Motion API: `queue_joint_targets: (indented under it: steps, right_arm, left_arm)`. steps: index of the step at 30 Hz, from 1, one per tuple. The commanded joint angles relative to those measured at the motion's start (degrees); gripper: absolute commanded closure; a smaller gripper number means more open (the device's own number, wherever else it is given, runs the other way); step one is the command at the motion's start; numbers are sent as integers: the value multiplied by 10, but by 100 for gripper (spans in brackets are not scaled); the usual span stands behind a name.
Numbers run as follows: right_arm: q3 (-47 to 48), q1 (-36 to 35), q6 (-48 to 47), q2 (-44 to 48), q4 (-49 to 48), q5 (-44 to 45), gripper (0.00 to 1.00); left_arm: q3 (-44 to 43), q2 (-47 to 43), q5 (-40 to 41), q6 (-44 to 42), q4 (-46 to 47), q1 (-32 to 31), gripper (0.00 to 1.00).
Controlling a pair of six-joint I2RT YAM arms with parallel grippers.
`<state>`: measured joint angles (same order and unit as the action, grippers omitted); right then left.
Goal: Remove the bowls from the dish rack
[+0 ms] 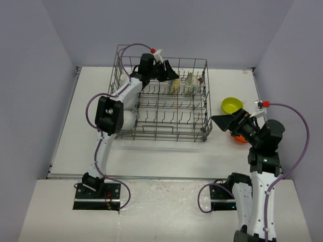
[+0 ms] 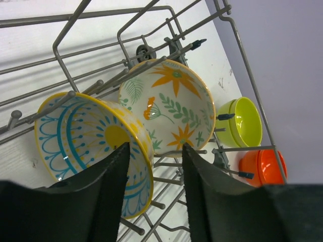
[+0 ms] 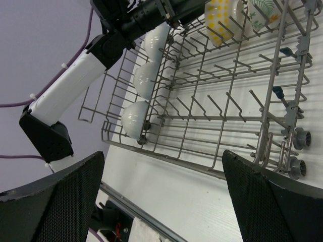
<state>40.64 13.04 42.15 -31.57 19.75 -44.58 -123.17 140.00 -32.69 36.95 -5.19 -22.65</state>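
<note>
The grey wire dish rack (image 1: 166, 132) stands mid-table. Two cream floral bowls (image 1: 174, 86) (image 1: 190, 82) stand on edge at its back; three white bowls line its left side, the nearest one (image 3: 135, 119) by the front corner. My left gripper (image 1: 169, 74) is closing inside the rack, and the rim of the blue-and-yellow patterned bowl (image 2: 86, 136) lies between its jaws (image 2: 154, 151), beside the flowered bowl (image 2: 171, 106). My right gripper (image 1: 227, 122) is open and empty (image 3: 161, 156), right of the rack. A yellow-green bowl (image 1: 231, 105) and an orange bowl (image 1: 241, 137) sit on the table.
The left arm (image 3: 75, 85) stretches over the rack's left side above the white bowls. Upright tines fill the rack floor (image 3: 227, 101). Grey walls close in on three sides. The orange bowl lies just under my right wrist.
</note>
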Motion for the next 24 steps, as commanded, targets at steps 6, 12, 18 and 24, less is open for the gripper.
queue_joint_targets:
  steps: [6, 12, 18, 24]
  right_arm:
    - [10, -6, -15, -4, -11, -8, 1]
    - [11, -8, -18, -5, -9, -8, 1]
    - [8, -11, -20, -8, -10, -7, 1]
    - [10, -12, -22, -13, -11, -6, 1]
  left_arm:
    - [-53, 46, -41, 42, 76, -6, 59]
    - [-54, 53, -28, 45, 73, -5, 90]
    - [34, -5, 50, 73, 121, 6, 100]
    - [73, -31, 81, 90, 149, 16, 100]
